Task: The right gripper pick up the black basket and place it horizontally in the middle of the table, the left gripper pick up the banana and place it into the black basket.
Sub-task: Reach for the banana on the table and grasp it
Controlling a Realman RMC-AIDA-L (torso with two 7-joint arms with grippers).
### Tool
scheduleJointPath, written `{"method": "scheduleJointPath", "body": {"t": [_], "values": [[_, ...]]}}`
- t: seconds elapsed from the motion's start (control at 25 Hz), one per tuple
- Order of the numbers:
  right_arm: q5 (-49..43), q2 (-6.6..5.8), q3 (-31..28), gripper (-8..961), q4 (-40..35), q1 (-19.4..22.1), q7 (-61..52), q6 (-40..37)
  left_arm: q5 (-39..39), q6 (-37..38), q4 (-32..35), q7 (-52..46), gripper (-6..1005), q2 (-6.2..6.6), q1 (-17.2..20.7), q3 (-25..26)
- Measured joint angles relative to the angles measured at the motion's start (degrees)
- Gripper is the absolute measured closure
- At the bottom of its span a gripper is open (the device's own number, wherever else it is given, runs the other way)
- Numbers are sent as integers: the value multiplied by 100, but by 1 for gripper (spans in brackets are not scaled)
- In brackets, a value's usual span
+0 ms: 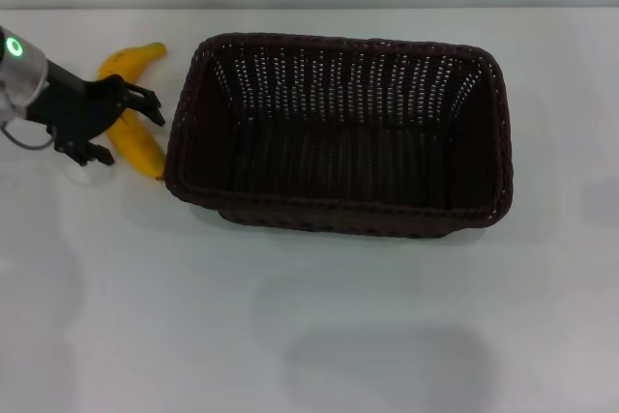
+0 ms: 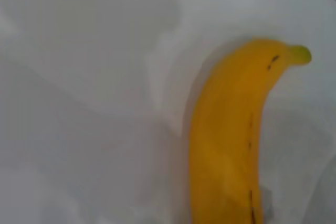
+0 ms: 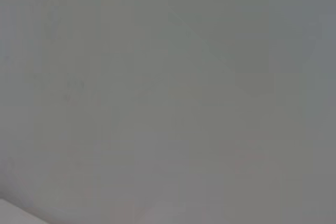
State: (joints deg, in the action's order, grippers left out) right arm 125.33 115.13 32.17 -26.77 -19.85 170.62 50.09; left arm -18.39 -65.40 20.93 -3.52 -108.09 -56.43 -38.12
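The black basket (image 1: 340, 208) lies lengthwise across the middle of the white table (image 1: 290, 336), with nothing inside it. The yellow banana (image 1: 136, 61) rests on the table just off the basket's left end. My left gripper (image 1: 123, 129) is low over the banana's middle, open, with one finger on each side of it. In the left wrist view the banana (image 2: 226, 140) lies close up in the right half on the white surface, and none of my fingers show there. The right gripper is out of view; its wrist view holds only a blank grey surface.
A faint shadow (image 1: 387, 360) falls on the table in front of the basket. The table's far edge (image 1: 309, 9) runs just behind the basket and the banana.
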Motion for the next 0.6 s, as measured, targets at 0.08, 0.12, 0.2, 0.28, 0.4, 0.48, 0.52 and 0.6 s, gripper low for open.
{"method": "scheduleJointPath", "body": {"t": [0.08,0.12,0.2,0.28,0.4,0.48,0.52,0.6], "values": [[0,0,-4,606,1,10,0,0,-3,21,-63,-7,173,-21,2,-10],[0,0,-7,606,3,14,0,0,-3,30,-93,-11,177,-26,2,-18],[0,0,-9,606,4,19,0,0,-3,23,-110,-14,184,-28,1,-24],[0,0,-9,606,5,25,0,0,6,-17,-112,-15,191,-28,-13,-29],[0,0,-4,606,6,32,0,0,42,-92,-114,-16,202,-18,-44,-29],[0,0,3,605,5,40,0,0,48,-133,-115,-2,209,2,-51,-29],[0,0,6,605,6,43,0,0,49,-139,-116,8,213,7,-50,-29],[0,0,8,605,6,45,-1,0,51,-162,-116,27,220,11,-40,-30]]}}
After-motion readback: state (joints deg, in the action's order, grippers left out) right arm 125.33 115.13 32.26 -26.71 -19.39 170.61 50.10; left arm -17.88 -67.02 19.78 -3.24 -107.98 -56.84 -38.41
